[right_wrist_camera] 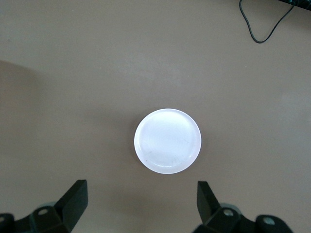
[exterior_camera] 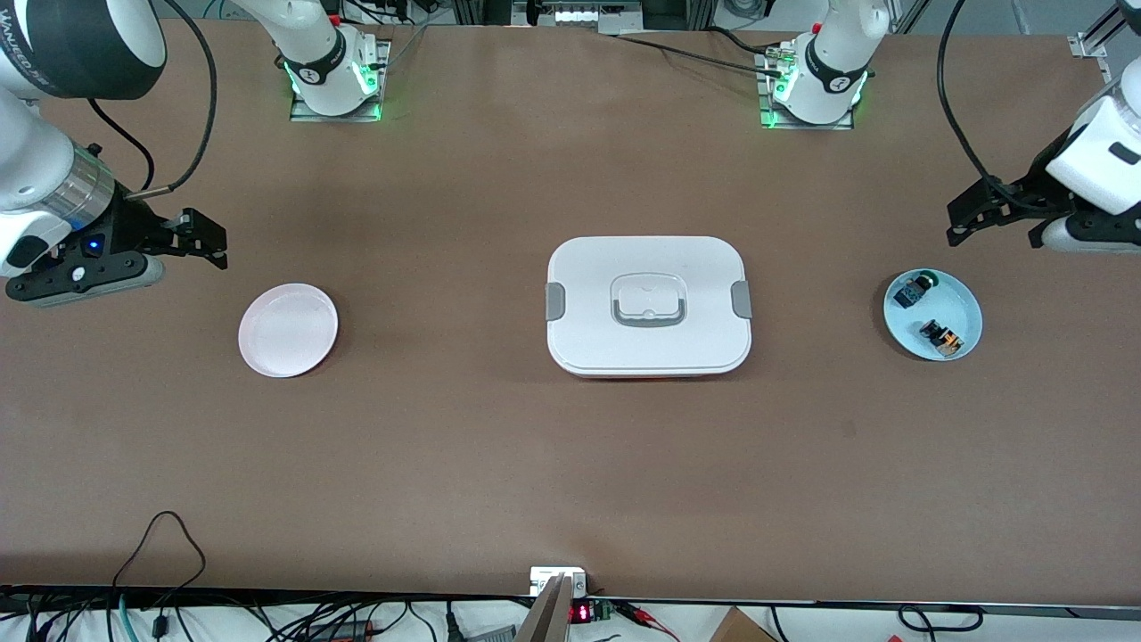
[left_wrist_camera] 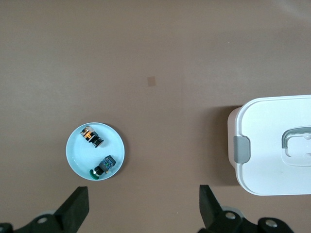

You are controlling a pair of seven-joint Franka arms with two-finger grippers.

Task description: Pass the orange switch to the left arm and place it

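Observation:
The orange switch (exterior_camera: 943, 336) lies on a light blue plate (exterior_camera: 967, 308) toward the left arm's end of the table, beside a blue-and-black switch (exterior_camera: 914, 290) with a green end. The left wrist view shows the orange switch (left_wrist_camera: 91, 136) on the plate (left_wrist_camera: 77, 155) too. My left gripper (exterior_camera: 994, 234) hangs open and empty over bare table beside that plate; it also shows in its wrist view (left_wrist_camera: 142, 206). My right gripper (exterior_camera: 207, 241), also seen in its wrist view (right_wrist_camera: 141, 201), hangs open and empty beside a white plate (exterior_camera: 288, 329). The white lidded box (exterior_camera: 649, 305) sits at the table's middle.
The white plate (right_wrist_camera: 167, 141) toward the right arm's end holds nothing. The box (left_wrist_camera: 274, 145) with grey clips lies between the two plates. Cables run along the table edge nearest the front camera (exterior_camera: 160, 535). Brown tabletop surrounds the box.

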